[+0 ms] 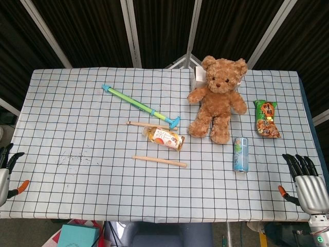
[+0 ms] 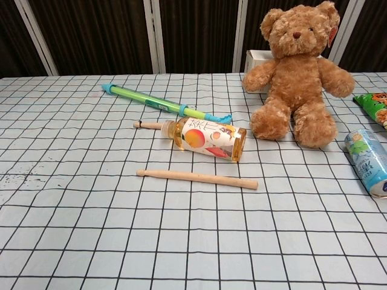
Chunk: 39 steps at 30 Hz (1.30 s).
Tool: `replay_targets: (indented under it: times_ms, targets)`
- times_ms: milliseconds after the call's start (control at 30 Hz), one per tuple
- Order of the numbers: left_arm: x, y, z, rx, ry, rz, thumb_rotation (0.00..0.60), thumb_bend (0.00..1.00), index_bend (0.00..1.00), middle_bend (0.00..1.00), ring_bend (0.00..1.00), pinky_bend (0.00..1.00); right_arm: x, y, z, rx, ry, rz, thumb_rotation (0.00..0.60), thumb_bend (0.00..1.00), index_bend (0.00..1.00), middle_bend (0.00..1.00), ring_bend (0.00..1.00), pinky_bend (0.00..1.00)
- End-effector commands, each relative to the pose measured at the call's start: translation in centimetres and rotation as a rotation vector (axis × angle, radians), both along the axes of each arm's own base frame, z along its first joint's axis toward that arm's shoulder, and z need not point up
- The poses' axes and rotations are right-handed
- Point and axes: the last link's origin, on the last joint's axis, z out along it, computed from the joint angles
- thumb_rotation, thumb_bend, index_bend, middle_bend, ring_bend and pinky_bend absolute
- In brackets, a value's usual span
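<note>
Checked tablecloth covers the whole table, with dark slatted panels behind it, and carries, from largest to smallest, a teddy bear sitting at centre-right, a blue can lying on its side and a wooden stick. Right hand sits at the table's near right edge with fingers spread, holding nothing; the can lies near it, apart. Left hand sits at the near left edge, fingers apart and empty, well apart from the stick.

Checked table with teddy bear, bottle
</note>
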Motion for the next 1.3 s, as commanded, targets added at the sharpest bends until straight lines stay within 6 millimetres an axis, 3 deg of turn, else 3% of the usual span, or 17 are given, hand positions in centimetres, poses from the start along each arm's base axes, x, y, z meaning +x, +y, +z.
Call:
replay_targets:
  times_ms: [33,600,867,1067,1300]
  targets:
    - [-0.1,0.1,0.1,0.002,0.000,0.004,0.600,0.31,0.19,0.00,0.00,0.12,0.0,0.0,-0.1,0.003,0.001,-0.001,0.600,0.29,0.00,0.13,0.05,0.00]
    - [0.4,0.9,-0.7,-0.032,-0.005,-0.018,0.600,0.31,0.19,0.00,0.00,0.12,-0.9,0.6,0.4,-0.031,-0.010,-0.057,0.600,0.29,0.00,0.13,0.05,0.00]
    - [0.6,0.3,-0.5,-0.023,-0.010,-0.023,0.600,0.31,0.19,0.00,0.00,0.12,-1.5,-0.4,0.0,-0.023,-0.203,-0.107,0.600,0.29,0.00,0.13,0.05,0.00]
    - [0.3,0.6,-0.2,-0.003,-0.016,-0.011,0.600,0.31,0.19,0.00,0.00,0.12,-2.0,-5.5,-0.2,0.053,-0.373,-0.143,0.600,0.29,0.00,0.12,0.05,0.00]
    - [0.3,0.8,-0.5,-0.009,-0.003,0.002,0.600,0.31,0.19,0.00,0.00,0.12,0.1,-13.8,-1.9,0.129,-0.653,-0.201,0.600,0.29,0.00,0.13,0.05,0.00]
